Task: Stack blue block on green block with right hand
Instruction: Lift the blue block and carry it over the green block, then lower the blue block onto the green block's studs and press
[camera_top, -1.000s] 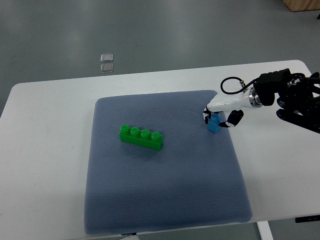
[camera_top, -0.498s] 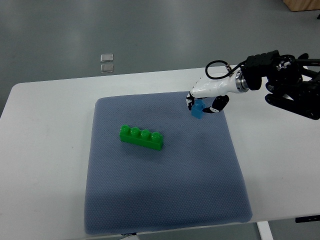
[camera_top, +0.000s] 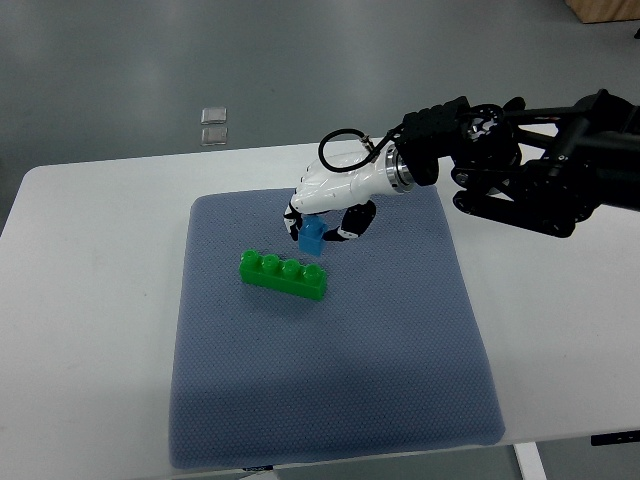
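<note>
Over the blue-grey mat (camera_top: 330, 370), from the top view, I have my right hand (camera_top: 325, 205) reaching in from the right edge, its white shell leading a black arm (camera_top: 520, 170) that stretches across the white table (camera_top: 90, 300). I see the fingers (camera_top: 352, 224) curled around the blue block (camera_top: 312, 236), pinching it from both sides, so the block hangs in the grasp, tilted a little. It sits just above and behind the right end of the green block (camera_top: 283, 275), very near it; I cannot tell whether the two are touching. That green block lies flat on the mat, a long brick with four studs up, angled so its right end sits lower in the picture than its left. I note a black cable (camera_top: 340, 145) looping up behind the wrist.

Off the table, on the grey floor (camera_top: 300, 60) beyond the far edge, two small pale squares (camera_top: 213, 125) lie one just behind the other. At the upper right corner a bit of wooden furniture (camera_top: 605, 10) pokes into the picture. My left arm is nowhere in this view.
</note>
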